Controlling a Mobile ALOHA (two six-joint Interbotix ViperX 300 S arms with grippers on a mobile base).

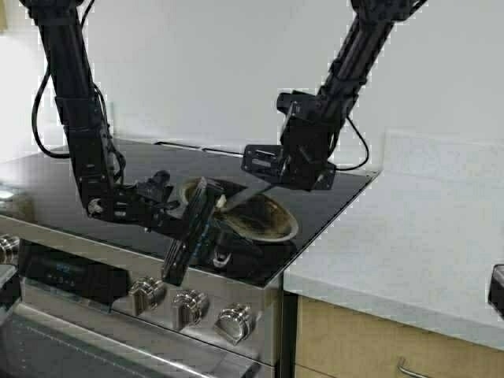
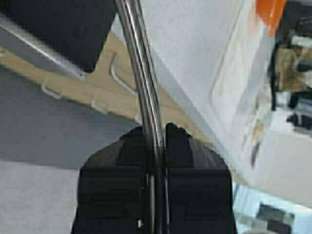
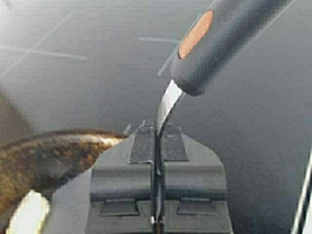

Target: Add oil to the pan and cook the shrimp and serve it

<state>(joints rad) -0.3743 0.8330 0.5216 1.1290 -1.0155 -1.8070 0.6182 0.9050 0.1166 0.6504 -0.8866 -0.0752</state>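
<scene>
The pan [image 1: 264, 218] sits on the black glass stove top [image 1: 346, 189], near its front right corner, its browned inside showing. The left hand [image 1: 206, 206] reaches in from the left side of the stove and is pressed together on the pan's thin steel loop handle [image 2: 141, 73], which runs up between its black pads [image 2: 183, 151]. The right hand [image 1: 264, 169] hangs just behind the pan and pinches the flat metal blade [image 3: 167, 105] of a grey-handled spatula [image 3: 219, 34], whose handle slants away over the dark glass. A pale counter [image 1: 409, 236] adjoins the stove's right edge. Shrimp cannot be made out in the pan.
</scene>
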